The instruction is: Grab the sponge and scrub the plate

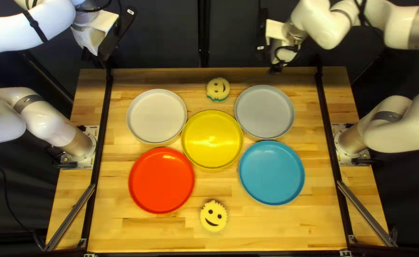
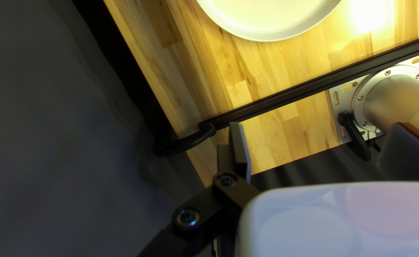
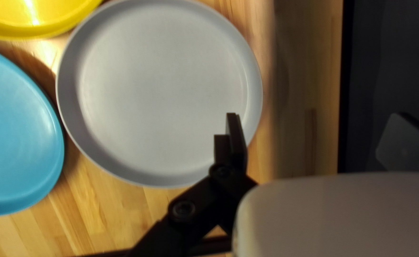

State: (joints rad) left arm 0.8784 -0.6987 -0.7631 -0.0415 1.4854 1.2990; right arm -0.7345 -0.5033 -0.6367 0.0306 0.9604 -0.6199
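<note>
Two yellow smiley sponges lie on the table: one (image 1: 218, 89) with a green underside near the far edge, another (image 1: 214, 215) near the front. Between them are white (image 1: 156, 116), grey (image 1: 264, 112), yellow (image 1: 212, 139), red (image 1: 161, 180) and blue (image 1: 272, 172) plates. My left gripper (image 1: 97, 56) hangs over the far left corner. In its wrist view the left gripper (image 2: 319, 143) is open and empty, with the white plate (image 2: 271, 14) ahead. My right gripper (image 1: 276, 66) is by the far edge, beyond the grey plate. The right gripper (image 3: 316, 135) stands open and empty beside the grey plate (image 3: 162, 90).
Black rails (image 1: 104, 128) run along both sides of the table (image 1: 247, 228), with the arm bases outside them. A black cable loop (image 2: 185, 145) is at the far left corner. The dark curtain (image 1: 171, 33) hangs behind the far edge.
</note>
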